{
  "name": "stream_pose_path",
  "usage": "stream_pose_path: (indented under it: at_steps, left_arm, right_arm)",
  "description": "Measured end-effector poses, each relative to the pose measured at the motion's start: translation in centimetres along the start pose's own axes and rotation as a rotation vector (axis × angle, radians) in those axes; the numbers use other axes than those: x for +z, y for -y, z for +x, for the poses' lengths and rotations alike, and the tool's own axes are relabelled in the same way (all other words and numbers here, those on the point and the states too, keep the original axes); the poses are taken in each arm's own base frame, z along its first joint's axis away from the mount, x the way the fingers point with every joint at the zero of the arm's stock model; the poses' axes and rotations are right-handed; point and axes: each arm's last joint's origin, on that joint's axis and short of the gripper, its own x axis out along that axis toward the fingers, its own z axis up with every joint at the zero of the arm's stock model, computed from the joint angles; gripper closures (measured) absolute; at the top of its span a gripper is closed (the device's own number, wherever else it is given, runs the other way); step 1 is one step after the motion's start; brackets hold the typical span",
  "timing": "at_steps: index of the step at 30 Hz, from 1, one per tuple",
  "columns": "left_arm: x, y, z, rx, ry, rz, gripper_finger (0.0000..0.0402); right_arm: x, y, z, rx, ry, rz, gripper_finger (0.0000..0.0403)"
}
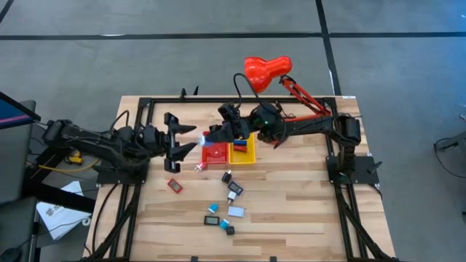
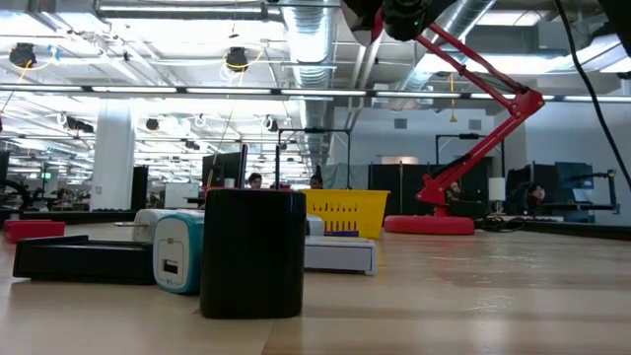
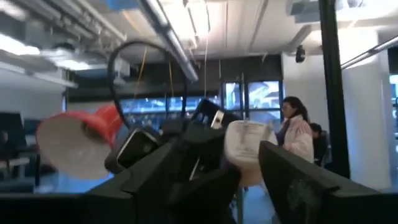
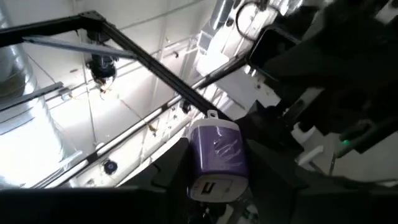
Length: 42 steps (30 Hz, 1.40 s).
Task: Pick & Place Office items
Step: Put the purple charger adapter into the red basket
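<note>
Left to right across the table from above: left arm stretched in low from 9 o'clock, wrist level, left gripper [image 1: 191, 138] aimed at 3 o'clock with its jaws spread wide and holding nothing; just beyond its tips, in the air at about 10 o'clock of the red bin [image 1: 214, 154], a small white charger block [image 4: 217, 158]; pinched from both sides by the right gripper [image 1: 211, 135], narrowly set, at the end of a right arm bent at the elbow and reaching toward 9 o'clock from its base at the 3 o'clock edge.

Long axis of the block in line with the right fingers, port end turned back toward that wrist; heading on the table too small to read from above; far end in plain view just beyond the tips of the left gripper.

Touching the red bin at 3 o'clock, a yellow bin [image 1: 242, 151]; at 12 o'clock, a red lamp [image 1: 266, 69].

At 6 o'clock of the bins, loose small pieces [image 1: 231, 195] on the wood, well apart from both grippers; a red one [image 1: 175, 185] off at 8 o'clock; from table height, mostly hidden behind a black block [image 2: 252, 251].
</note>
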Motion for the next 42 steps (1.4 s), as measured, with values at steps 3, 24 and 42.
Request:
stream_pose_path:
  at_steps: [3,24,42]
  left_arm:
    - [-0.2,-0.2,-0.2,0.056,-0.043,-0.084,0.0120]
    - [-2.2,-0.8,-3.0,0.038,-0.457,0.022,0.0056]
    - [-3.8,-0.3,-2.9,-0.078,-0.561,0.061,0.0083]
  right_arm:
    - [0.1,0.3,-0.2,-0.018,-0.047,0.000,0.0277]
    - [-0.4,4.3,-2.3,-0.303,-0.284,0.194,0.0271]
    - [-0.4,5.6,-3.1,-0.476,-0.203,0.132,0.0273]
